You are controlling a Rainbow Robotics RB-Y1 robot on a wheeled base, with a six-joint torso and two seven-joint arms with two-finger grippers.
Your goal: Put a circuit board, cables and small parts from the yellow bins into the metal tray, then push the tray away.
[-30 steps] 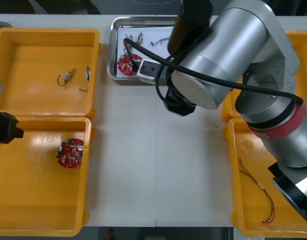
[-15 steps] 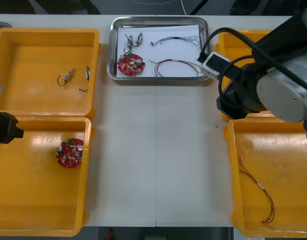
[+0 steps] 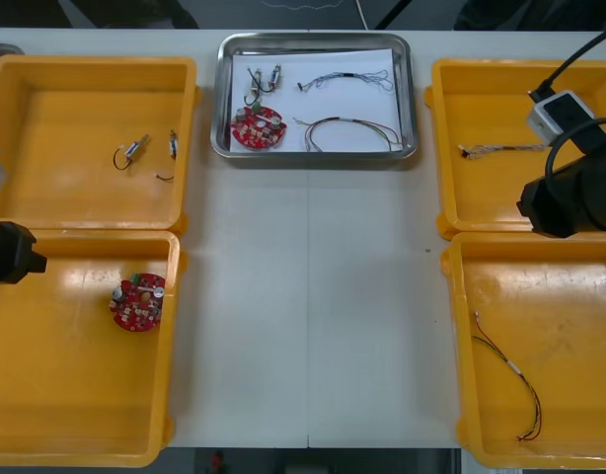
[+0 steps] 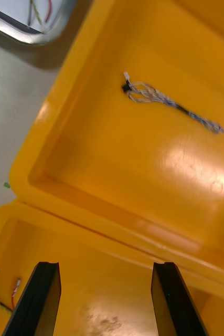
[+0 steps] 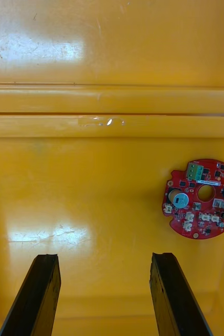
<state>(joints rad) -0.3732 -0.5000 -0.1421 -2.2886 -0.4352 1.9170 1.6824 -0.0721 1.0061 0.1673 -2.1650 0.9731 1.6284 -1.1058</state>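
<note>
4 yellow bins (image 3: 66,109) flank the light table (image 3: 313,316): left gripper (image 5: 104,257) spread and empty over the near-left bin beside a red circuit board (image 3: 137,302), metal tray (image 3: 414,99) at the far middle holding small metal parts (image 3: 265,77), a second board (image 3: 258,128) and cables (image 3: 347,126), right gripper (image 4: 106,265) gaping empty above the right bins' adjoining rims.

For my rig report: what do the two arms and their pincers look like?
The right pincer and left pincer each have two flat black fingers with squared tips. The right arm is silver-grey with a black pincer, carrying a small grey box and black cable; the left pincer is black too.
</note>
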